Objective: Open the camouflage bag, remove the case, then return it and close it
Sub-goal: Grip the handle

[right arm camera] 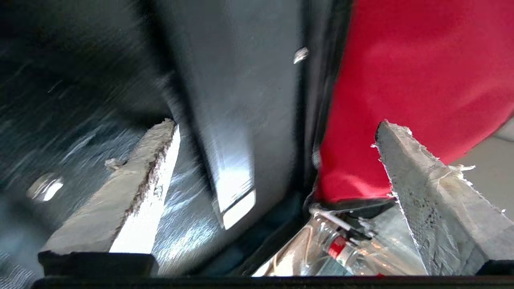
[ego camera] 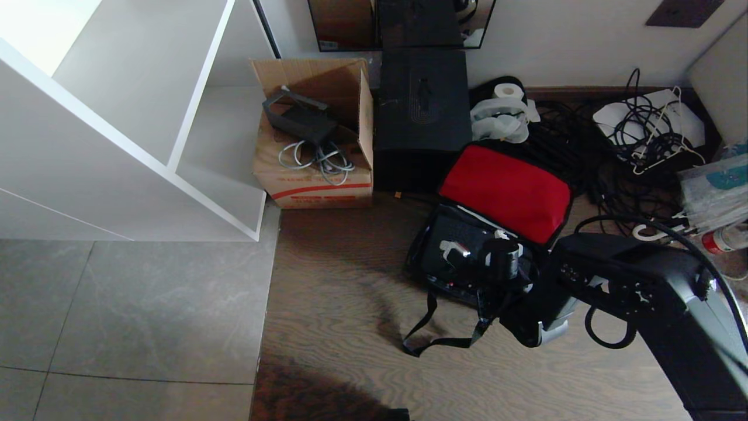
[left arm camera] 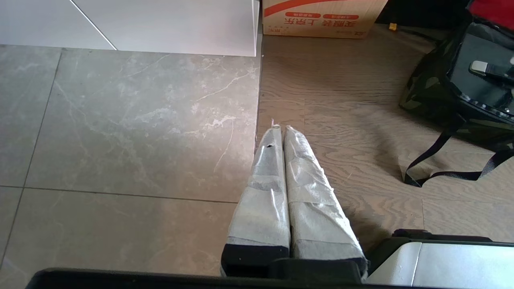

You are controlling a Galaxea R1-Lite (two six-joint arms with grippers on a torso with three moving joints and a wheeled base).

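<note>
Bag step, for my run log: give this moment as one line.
bag: open | case: inside | right pincer: open, over case | left pincer: shut, parked

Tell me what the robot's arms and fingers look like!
The right arm is chunky and black with a grey band, and a black cable loops over it. Both end effectors have two long, flat fingers wrapped in whitish-grey tape on black bases. The left fingers look wrinkled and a bit ragged. The right fingers have frayed, speckled tape at the edges.
</note>
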